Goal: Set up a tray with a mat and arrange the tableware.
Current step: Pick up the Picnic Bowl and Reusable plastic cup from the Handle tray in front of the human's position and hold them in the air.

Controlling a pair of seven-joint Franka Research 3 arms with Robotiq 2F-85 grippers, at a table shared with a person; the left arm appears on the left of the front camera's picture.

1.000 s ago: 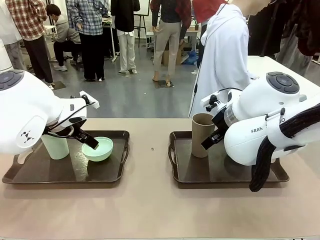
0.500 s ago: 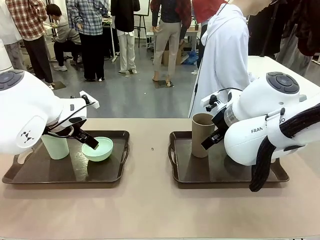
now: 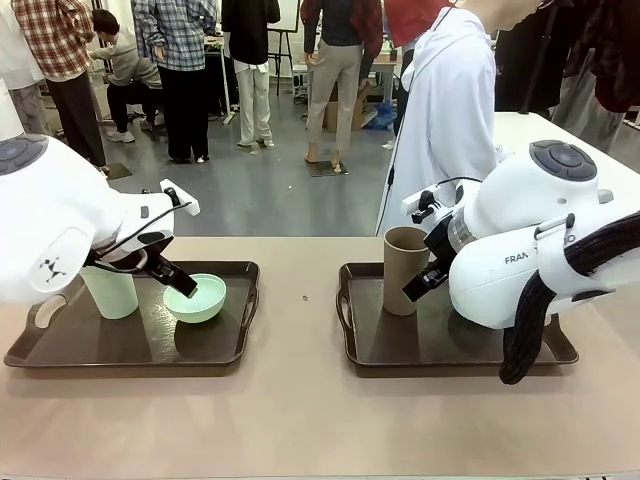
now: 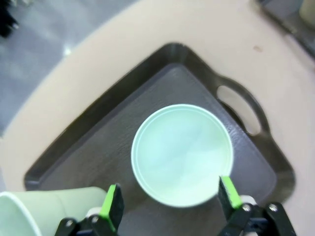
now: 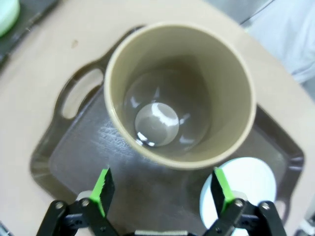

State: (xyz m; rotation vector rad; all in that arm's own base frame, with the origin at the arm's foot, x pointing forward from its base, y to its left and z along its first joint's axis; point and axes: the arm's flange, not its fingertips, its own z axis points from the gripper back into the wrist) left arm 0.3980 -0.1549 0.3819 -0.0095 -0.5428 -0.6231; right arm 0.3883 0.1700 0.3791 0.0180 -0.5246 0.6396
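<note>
on the left tray (image 3: 120, 352) the pale green bowl (image 3: 195, 298) sits upright at the right part, near the handle on that side. the pale green cup (image 3: 110, 292) stands upright on the same tray, to the left of the bowl and a little apart from it. the left gripper (image 3: 185, 288) is low over the bowl with its jaws spread wide and it holds nothing. from the left wrist view the bowl (image 4: 182, 155) lies between the two green pads (image 4: 112, 206); one pad is very close to the rim, but if it touches cannot be told. the cup (image 4: 29, 214) shows at the bottom left corner.

on the right tray (image 3: 400, 345) the brown cup (image 3: 404, 270) stands upright at the far left part. the right gripper (image 3: 415, 285) is just beside it on the right, also released, with nothing between its fingers. from the right wrist view the cup (image 5: 162, 98) is seen from above and is empty, and the light blue bowl (image 5: 241, 182) sits on the tray close to it.

both trays lie on the beige table (image 3: 300, 420), well apart, with bare table between them. at the far side a person in a white coat (image 3: 450, 110) stands behind the right tray.
</note>
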